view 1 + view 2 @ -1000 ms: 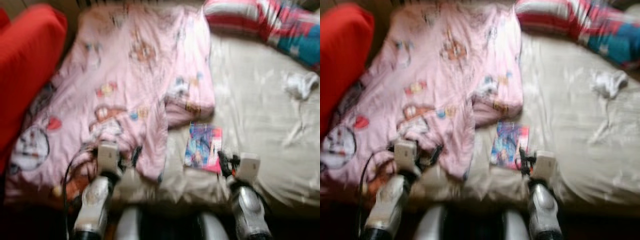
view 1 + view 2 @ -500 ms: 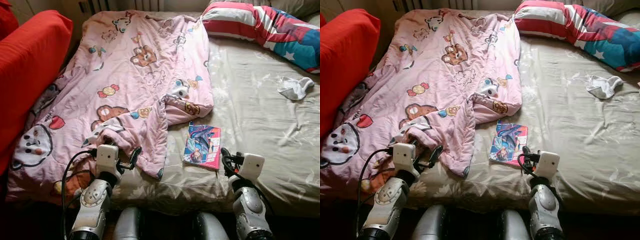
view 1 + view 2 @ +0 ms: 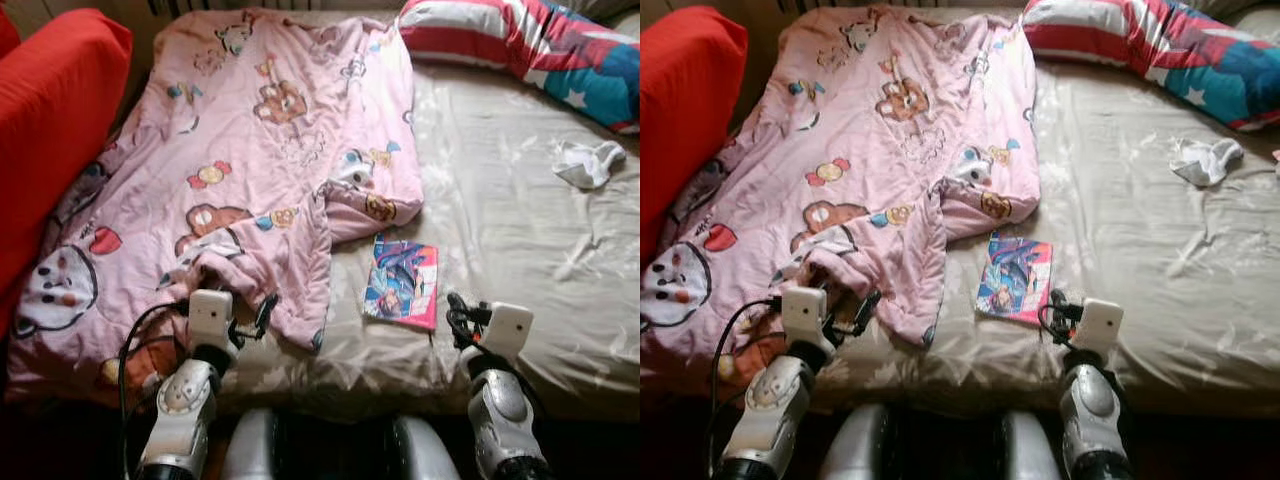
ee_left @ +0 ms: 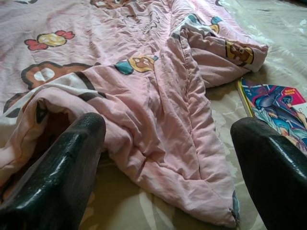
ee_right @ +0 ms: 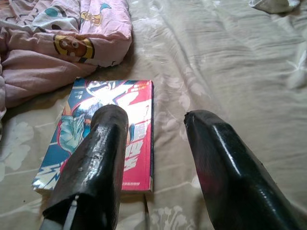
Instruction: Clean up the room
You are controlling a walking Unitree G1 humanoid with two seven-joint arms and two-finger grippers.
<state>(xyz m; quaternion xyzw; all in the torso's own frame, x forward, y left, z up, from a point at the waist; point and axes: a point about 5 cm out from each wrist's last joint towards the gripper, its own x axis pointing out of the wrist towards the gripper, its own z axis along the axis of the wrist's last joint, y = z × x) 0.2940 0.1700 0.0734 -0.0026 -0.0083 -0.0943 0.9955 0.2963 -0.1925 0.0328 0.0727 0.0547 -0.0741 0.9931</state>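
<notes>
Bed (image 3: 520,230) holds pink blanket (image 3: 250,170), comic book (image 3: 402,281), white sock (image 3: 585,163).

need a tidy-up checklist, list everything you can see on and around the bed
quilt: one, pink with cartoon animal prints, rumpled over the robot's-left half of the bed
comic book: one, blue and pink cover, flat on the sheet beside the quilt's edge
sock: one, white, crumpled on the sheet at far right
pillow: one, red, white and blue with stars, at the far right
cushion: one, red, left of the bed
bedsheet: one, beige, floral print
left gripper: open, just short of the quilt's near corner
right gripper: open, just off the comic book's near right corner
</notes>
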